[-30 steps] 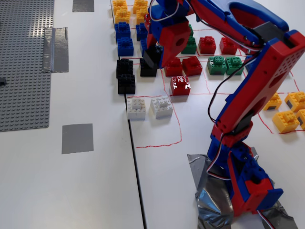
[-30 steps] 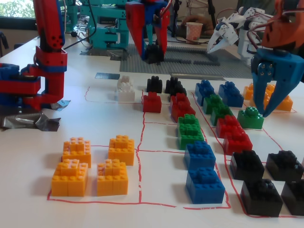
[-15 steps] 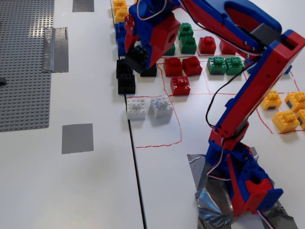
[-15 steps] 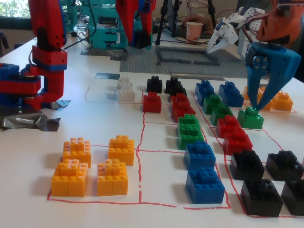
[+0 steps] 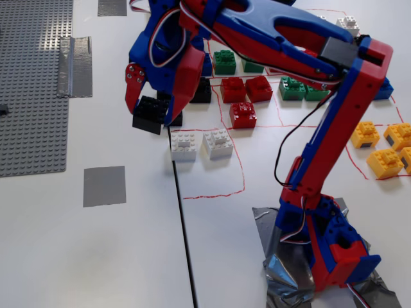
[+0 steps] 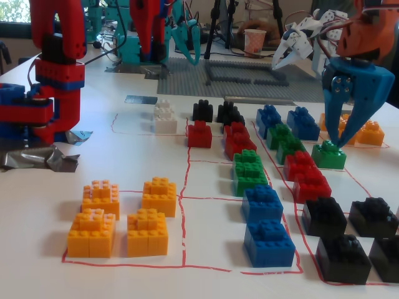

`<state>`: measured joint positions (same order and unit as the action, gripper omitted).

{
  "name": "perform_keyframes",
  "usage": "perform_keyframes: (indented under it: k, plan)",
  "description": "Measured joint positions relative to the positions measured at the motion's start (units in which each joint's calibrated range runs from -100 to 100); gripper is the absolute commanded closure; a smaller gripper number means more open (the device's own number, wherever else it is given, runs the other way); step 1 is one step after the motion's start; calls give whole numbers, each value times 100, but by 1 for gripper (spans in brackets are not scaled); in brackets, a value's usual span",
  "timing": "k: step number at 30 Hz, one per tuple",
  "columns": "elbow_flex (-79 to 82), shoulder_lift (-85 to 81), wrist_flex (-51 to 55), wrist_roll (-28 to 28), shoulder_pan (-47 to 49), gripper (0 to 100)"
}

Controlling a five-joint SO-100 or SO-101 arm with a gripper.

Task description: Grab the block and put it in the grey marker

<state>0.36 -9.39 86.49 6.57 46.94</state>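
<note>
The hand (image 5: 153,113) pinches the black block (image 5: 151,114) by two opposite flat sides, aloft above the surface (image 5: 96,256) and up-right of the grey marker (image 5: 104,186); light, rigid, smooth plastic, it will likely slip only if the squeeze loosens.

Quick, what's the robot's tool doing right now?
Tool: closed on the black block, lifted off the table.
</note>
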Motion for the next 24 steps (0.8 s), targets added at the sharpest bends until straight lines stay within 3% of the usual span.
perform_keyframes:
  k: [24]
  plan:
    - [-9,1210,-1149,-10,659,100]
